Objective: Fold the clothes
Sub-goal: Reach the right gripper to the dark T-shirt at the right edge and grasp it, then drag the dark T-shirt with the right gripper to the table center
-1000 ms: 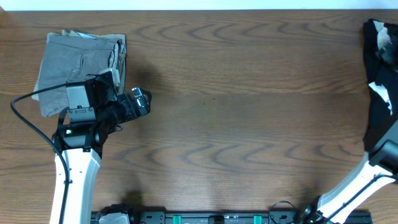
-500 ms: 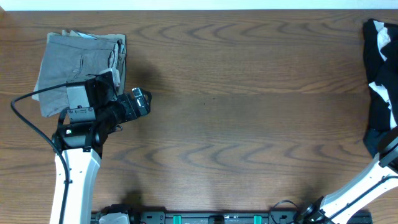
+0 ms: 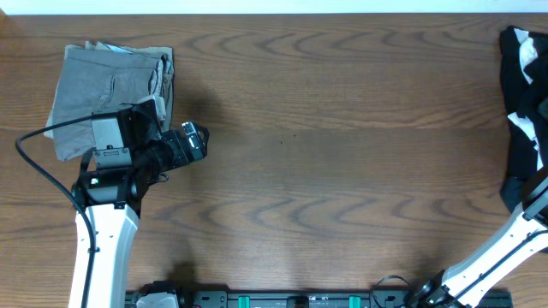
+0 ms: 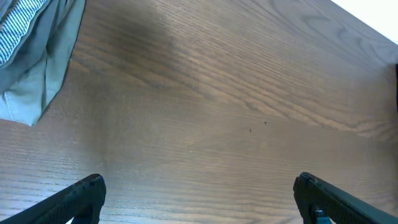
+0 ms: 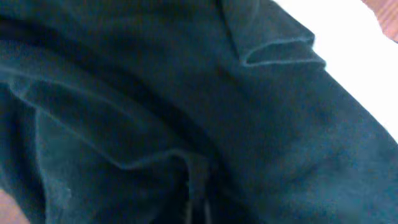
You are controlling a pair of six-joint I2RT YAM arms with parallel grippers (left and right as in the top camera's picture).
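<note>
One folded grey shorts [image 3: 111,81]. Left gripper [image 3: 193,139] just right of shorts, fingers spread, holding nothing. One black-and-white clothes pile [image 3: 521,103] far right of shorts. Right gripper buried in it, closed on the cloth.

**Overhead view:** Light is bright and even, coming from above. The wood grain of the table [image 3: 342,128] is sharp across the frame. 1 soft shadow lies on the wood just right of the grey shorts [image 3: 111,94]. The white strip along the top edge is overexposed. The black garments [image 3: 518,111] at the right edge are crushed dark, with folds barely legible.

**Left wrist view:** Light is moderate and the grain acceptably sharp. A broad diffuse shadow sits at upper left, and the top right corner is blown white. The fingers [image 4: 81,196] of the left gripper [image 4: 199,186] show as dark, soft-edged shapes.

**Right wrist view:** The picture is dim and out of focus throughout. The T-shirt [image 5: 155,112] fills the frame at close range with a teal cast. The white patch at upper right is clipped.
</note>
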